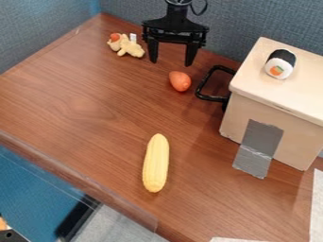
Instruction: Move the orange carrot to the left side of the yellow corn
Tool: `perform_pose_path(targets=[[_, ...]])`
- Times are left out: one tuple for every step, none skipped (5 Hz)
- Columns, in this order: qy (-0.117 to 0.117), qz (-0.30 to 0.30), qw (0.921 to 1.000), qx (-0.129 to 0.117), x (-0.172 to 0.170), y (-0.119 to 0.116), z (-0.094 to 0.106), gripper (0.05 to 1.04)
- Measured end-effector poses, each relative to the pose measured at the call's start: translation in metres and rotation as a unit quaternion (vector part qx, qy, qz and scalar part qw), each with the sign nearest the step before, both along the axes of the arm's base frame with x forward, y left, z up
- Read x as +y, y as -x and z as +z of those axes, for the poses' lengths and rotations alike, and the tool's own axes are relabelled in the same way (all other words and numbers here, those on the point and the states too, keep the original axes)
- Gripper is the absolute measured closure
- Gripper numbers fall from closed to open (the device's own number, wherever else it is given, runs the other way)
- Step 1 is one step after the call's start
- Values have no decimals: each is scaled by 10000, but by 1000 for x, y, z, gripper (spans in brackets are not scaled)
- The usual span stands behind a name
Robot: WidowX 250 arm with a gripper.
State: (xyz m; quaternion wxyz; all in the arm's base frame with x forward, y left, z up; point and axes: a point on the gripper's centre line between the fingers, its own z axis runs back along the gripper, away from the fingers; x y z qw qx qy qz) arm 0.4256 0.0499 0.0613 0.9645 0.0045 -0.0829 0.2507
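Note:
At the top middle of the camera view hangs the black gripper (172,60), its two fingers spread wide with nothing between them. A short, rounded orange carrot (180,81) lies on the brown table just below and slightly right of the gripper, apart from it. The yellow corn (156,163) lies lengthwise on the table's lower middle, well below the carrot.
A small plush toy (130,47) lies at the upper left. On the right stands a beige box (277,101) with a black handle (211,84) close to the carrot and a sushi toy (280,64) on top. The table's front edge (82,182) runs diagonally at the lower left.

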Motion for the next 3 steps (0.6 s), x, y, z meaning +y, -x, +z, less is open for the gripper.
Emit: perform_pose_path(targets=[[18, 153, 9997, 170, 1, -1, -16, 83], [-10, 305, 9992, 254, -1, -6, -26, 83], [36, 383, 9990, 245, -8, -11, -31, 83]])
